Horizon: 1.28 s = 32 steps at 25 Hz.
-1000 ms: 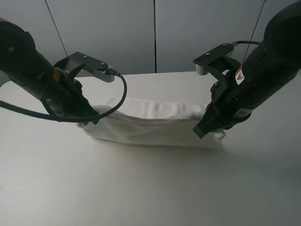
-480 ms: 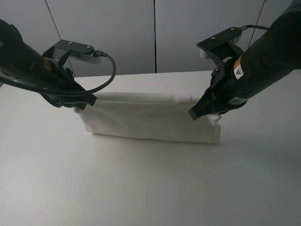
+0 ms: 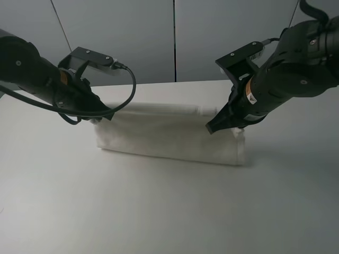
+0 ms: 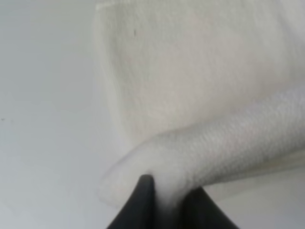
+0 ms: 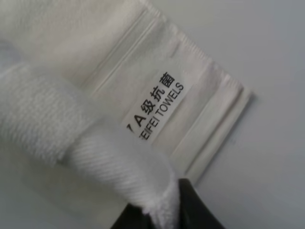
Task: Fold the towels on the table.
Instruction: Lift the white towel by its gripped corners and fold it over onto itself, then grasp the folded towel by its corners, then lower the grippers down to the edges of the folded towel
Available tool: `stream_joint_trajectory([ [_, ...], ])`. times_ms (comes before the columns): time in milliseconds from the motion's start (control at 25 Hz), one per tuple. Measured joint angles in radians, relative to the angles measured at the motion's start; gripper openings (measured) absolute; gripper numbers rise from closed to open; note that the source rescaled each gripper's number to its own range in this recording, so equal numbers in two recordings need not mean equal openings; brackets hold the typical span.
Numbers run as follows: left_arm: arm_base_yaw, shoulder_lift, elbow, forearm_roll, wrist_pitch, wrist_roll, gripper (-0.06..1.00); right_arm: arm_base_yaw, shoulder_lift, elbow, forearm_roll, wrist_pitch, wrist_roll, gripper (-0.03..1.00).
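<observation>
The white towel (image 3: 169, 137) hangs stretched between my two grippers, its lower edge resting on the white table (image 3: 159, 211). My left gripper (image 3: 100, 116) is shut on the towel's upper left corner; the left wrist view shows the cloth (image 4: 200, 148) pinched between dark fingertips (image 4: 143, 200). My right gripper (image 3: 216, 127) is shut on the upper right corner. The right wrist view shows the woven border band and the black-printed label (image 5: 157, 107) just past the pinched fold (image 5: 128, 171).
Grey wall panels (image 3: 175, 37) stand behind the table's far edge. Black cables (image 3: 130, 90) loop off the left arm above the towel.
Both grippers have pulled the towel's upper edge taut, so the sagging bunch has become a flat hanging sheet. The right gripper has shifted slightly left.
</observation>
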Motion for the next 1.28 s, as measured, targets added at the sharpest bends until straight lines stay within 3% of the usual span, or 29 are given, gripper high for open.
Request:
stream_joint_trajectory([
  [80, 0.01, 0.02, 0.0, 0.026, -0.032, -0.028, 0.19, 0.0, 0.0, 0.0, -0.048, -0.004, 0.062, 0.09],
  [160, 0.03, 0.035, 0.0, 0.041, -0.038, -0.041, 0.43, 0.0, 0.0, 0.0, -0.065, 0.005, 0.087, 0.37],
  [200, 0.04, 0.038, 0.0, 0.049, -0.04, -0.043, 0.61, 0.0, 0.0, 0.0, -0.074, 0.013, 0.097, 0.67],
  [240, 0.049, 0.04, 0.0, 0.052, -0.047, -0.048, 0.78, 0.0, 0.0, 0.0, -0.078, 0.015, 0.108, 0.84],
  [280, 0.06, 0.04, 0.0, 0.053, -0.055, -0.056, 0.91, 0.0, 0.0, 0.0, -0.082, 0.016, 0.123, 0.93],
  [320, 0.069, 0.04, 0.0, 0.056, -0.063, -0.061, 0.96, 0.0, 0.0, 0.0, -0.082, 0.021, 0.141, 0.97],
  [920, 0.08, 0.04, 0.0, 0.054, -0.073, -0.078, 0.99, 0.0, 0.0, 0.0, -0.051, 0.053, 0.208, 1.0],
  [1120, 0.08, 0.061, -0.082, 0.037, 0.051, -0.093, 0.99, 0.0, 0.0, 0.0, 0.012, 0.084, 0.197, 1.0],
  [1280, 0.119, 0.132, -0.214, -0.039, 0.165, -0.092, 0.99, 0.0, 0.0, -0.031, 0.09, 0.138, 0.16, 1.0],
])
